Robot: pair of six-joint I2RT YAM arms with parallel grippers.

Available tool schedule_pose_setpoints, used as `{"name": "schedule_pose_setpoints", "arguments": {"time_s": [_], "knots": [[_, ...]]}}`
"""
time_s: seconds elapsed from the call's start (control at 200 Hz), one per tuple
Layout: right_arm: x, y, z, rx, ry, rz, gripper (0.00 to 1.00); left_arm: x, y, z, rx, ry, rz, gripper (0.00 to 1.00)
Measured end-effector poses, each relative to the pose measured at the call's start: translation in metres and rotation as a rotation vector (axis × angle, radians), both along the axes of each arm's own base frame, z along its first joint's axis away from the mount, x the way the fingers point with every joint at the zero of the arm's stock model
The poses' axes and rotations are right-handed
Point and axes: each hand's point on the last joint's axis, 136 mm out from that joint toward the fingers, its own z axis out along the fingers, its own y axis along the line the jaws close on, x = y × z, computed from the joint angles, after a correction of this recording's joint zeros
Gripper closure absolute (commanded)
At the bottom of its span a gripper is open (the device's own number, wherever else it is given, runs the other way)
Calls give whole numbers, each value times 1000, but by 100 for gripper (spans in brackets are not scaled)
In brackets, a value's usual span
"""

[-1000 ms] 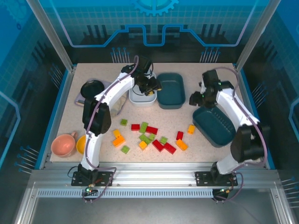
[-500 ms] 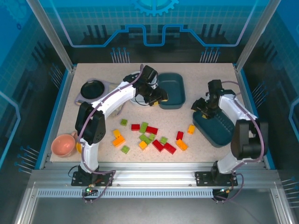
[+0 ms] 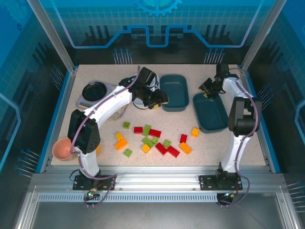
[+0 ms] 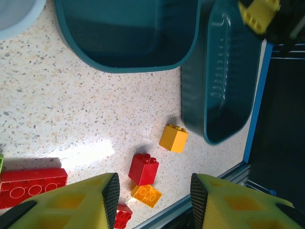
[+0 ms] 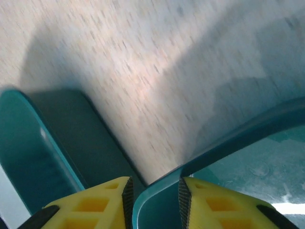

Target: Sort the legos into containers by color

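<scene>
Right tool (image 5: pixel 153 191) part open at the thin rounded rim of a glossy ribbed teal tray (image 3: pixel 212 114), left tool (image 4: pixel 152 191) released, left of that tray, studded plastic bricks (image 3: pixel 155 133) on speckled table (image 3: pixel 205 148) beside it.

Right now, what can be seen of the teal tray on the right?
The right teal tray is a shallow rounded rectangle of dark, glossy-looking plastic, with no bricks inside. It lies on the speckled table, angled, beside the other teal tray. The right claw is part open at its far rim.
</scene>
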Motion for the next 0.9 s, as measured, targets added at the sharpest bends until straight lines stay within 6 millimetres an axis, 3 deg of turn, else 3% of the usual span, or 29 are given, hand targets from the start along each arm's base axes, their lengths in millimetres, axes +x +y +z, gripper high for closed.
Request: {"name": "schedule_pose_setpoints", "arguments": {"time_s": [0.125, 0.225, 0.305, 0.42, 0.53, 0.736, 0.901], "knots": [[49, -4, 0, 42, -46, -38, 68, -2, 3, -1, 9, 3, 10, 52], [74, -2, 1, 71, -74, -44, 68, -2, 5, -6, 22, 7, 15, 52], [81, -1, 7, 74, -85, -32, 66, -2, 8, -9, 35, 8, 23, 53], [74, -1, 23, 49, -103, 11, 65, -3, 12, -8, 50, -2, 35, 52], [40, 3, 39, 20, -99, 64, 65, -3, 16, 0, 53, -26, 46, 51], [-53, 17, 67, -96, -88, 165, 62, -6, 43, 16, 56, -62, 103, 47], [-140, 50, 81, -252, -79, 277, 36, -13, 78, 19, 63, -81, 171, 35]]}}
